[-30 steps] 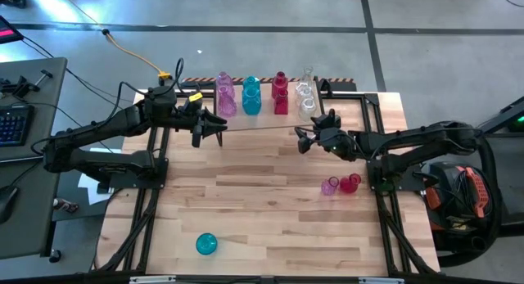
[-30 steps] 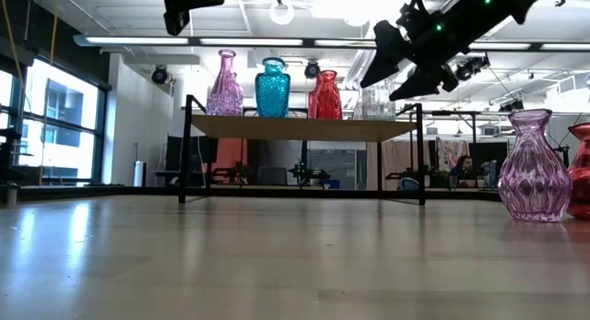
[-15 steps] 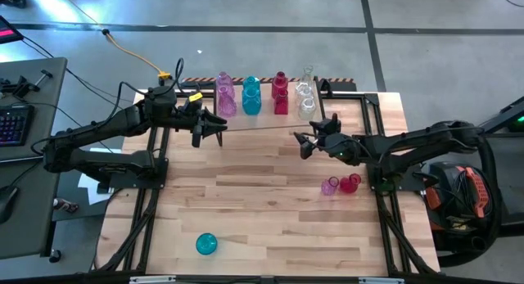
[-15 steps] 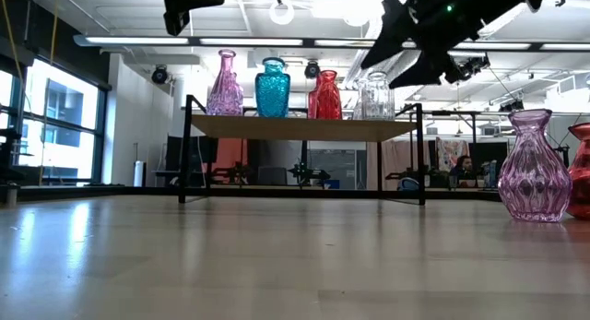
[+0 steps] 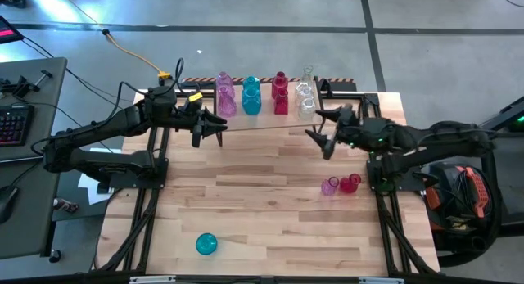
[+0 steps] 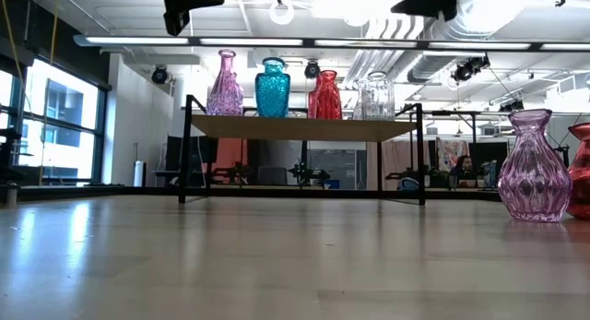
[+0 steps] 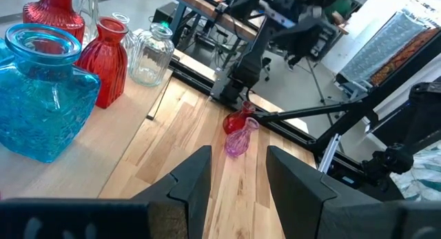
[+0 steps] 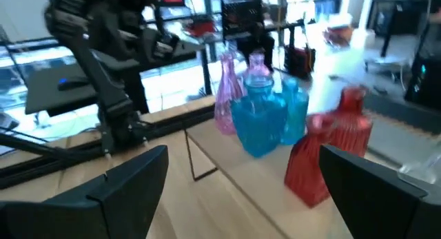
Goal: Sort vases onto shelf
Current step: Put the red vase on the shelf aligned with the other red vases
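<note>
Right claw spread, empty, beside the shelf; left claw part-open, empty. Between placements: pink vase stands on surface in front of right claw; next needs a reach back

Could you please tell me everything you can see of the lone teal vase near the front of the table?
The teal vase is a small, rounded piece of translucent blue-green glass. It sits alone on the light wooden tabletop, toward the front left, far from the shelf and from both arms. Nothing touches it. From overhead I cannot tell whether it stands upright or lies on its side.
</note>
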Robot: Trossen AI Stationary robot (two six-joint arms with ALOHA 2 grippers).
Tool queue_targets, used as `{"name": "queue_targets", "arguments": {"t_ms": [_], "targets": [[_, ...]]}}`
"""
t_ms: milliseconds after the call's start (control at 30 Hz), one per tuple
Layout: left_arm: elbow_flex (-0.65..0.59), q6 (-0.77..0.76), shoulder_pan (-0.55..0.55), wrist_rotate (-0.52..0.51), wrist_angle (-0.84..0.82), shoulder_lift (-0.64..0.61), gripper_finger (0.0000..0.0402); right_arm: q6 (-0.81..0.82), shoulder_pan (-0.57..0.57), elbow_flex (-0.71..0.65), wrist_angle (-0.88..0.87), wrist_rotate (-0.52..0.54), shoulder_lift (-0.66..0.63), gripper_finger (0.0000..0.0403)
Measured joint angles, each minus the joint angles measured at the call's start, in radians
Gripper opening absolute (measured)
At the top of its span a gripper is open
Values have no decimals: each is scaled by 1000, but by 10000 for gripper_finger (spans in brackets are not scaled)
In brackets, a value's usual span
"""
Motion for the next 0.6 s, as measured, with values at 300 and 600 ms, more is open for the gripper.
{"name": "queue_targets", "arguments": {"t_ms": [300, 600], "targets": [[0, -79, 0, 27, -2, 0, 131, 8, -59, -110, -12, -3, -209, 366], [0, -156, 0, 21, -2, 2, 131, 76, -63, -133, -104, -3, -292, 366]]}}
